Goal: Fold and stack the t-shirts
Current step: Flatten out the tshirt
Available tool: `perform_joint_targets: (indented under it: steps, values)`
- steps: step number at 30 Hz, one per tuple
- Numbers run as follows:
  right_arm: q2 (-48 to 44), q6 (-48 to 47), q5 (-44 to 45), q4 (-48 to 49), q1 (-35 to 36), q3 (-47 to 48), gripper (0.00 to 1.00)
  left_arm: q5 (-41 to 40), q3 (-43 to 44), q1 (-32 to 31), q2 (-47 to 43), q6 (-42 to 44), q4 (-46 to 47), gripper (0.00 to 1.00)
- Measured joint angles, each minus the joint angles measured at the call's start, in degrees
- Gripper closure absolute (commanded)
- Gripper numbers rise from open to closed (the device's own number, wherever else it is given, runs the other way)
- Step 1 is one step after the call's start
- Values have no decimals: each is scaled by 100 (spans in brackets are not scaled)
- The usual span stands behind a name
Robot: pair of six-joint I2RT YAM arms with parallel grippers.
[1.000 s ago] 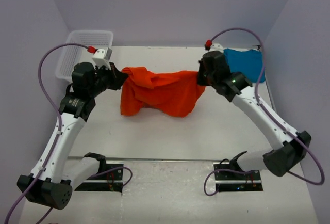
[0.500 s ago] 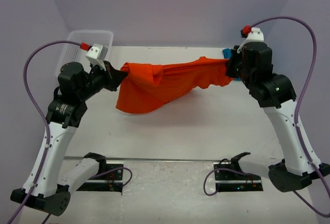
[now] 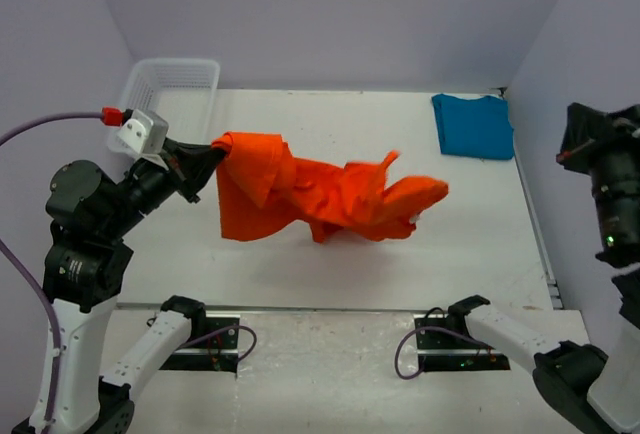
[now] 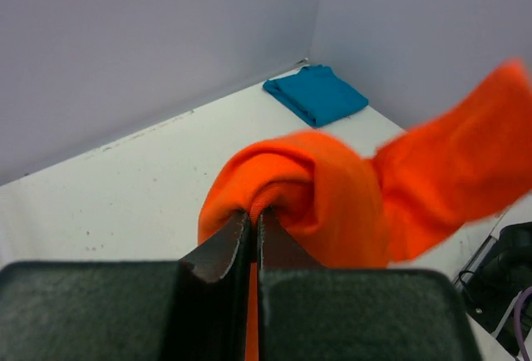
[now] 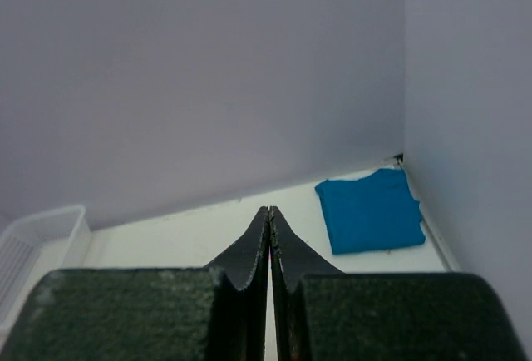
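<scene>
Orange-red t-shirt (image 3: 320, 199) dangles crumpled from left claw (image 4: 252, 220), pinched tight; right claw (image 5: 268, 215) shut, empty. Suggest right grabs loose end, spreads flat on surface (image 3: 460, 254) before folding.

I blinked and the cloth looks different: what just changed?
The orange shirt came free of the right gripper, which swung off rightward, shut and empty; the shirt's loose end flops down. The left gripper drew back leftward, still clamping its end. The teal shirt and basket stayed put.
</scene>
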Motion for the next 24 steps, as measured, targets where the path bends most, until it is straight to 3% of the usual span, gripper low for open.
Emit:
perform_joint_targets:
  steps: [8,12,16,18,19,22,24]
  values:
    - [-422,-221,74,94,44,507,100,101,282,-39,184,111,-190,100]
    - [-433,-52,-459,304,70,-323,97,138,210,-44,352,85,-142,100]
    - [-315,313,-1609,592,81,-2135,61,81,-420,-46,428,-46,35,100]
    - [-118,479,-2098,778,184,-3121,55,68,-841,-44,538,-157,151,100]
    - [20,551,-2256,850,282,-3554,43,96,-997,-46,632,-214,173,100]
    - [590,748,-2455,901,675,-4441,27,417,-1316,-48,1029,-531,474,100]
    - [789,802,-2524,894,876,-4636,26,719,-1399,-66,1174,-822,726,100]
